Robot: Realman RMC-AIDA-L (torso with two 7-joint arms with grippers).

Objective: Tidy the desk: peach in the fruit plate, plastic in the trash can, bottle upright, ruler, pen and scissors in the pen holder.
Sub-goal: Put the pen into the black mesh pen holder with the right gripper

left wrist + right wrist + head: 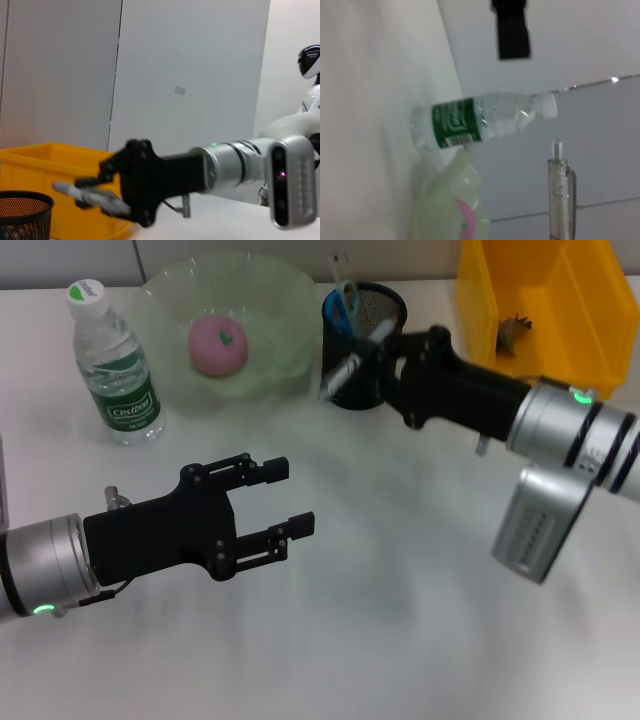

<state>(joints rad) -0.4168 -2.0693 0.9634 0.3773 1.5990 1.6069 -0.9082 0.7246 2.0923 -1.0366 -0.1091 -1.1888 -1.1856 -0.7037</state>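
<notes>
Nearest my head camera hangs my left tool point(285, 505), fingers apart and empty over bare table point(400, 620), taking no part for now. Farther off, my right tool point(365, 360) is clamped on the pen point(352, 364), a clear-barrelled one, held slanted right at the rim of the black mesh pen holder point(385, 315); the left wrist view shows the pen point(92, 196) just above and beside the pen holder point(22, 205), not yet inside.

As I judge it, most of the job is done. One peach point(218, 344) sits in the one green fruit plate point(270, 300). One bottle point(112, 365) stands upright beside it. One pair of scissors point(345, 302) with blue handles sticks up from the holder. One yellow bin point(550, 300), presumably the trash can, holds something dark that I cannot identify. I cannot make out the ruler anywhere.

What remains: dropping this single pen into the holder.
</notes>
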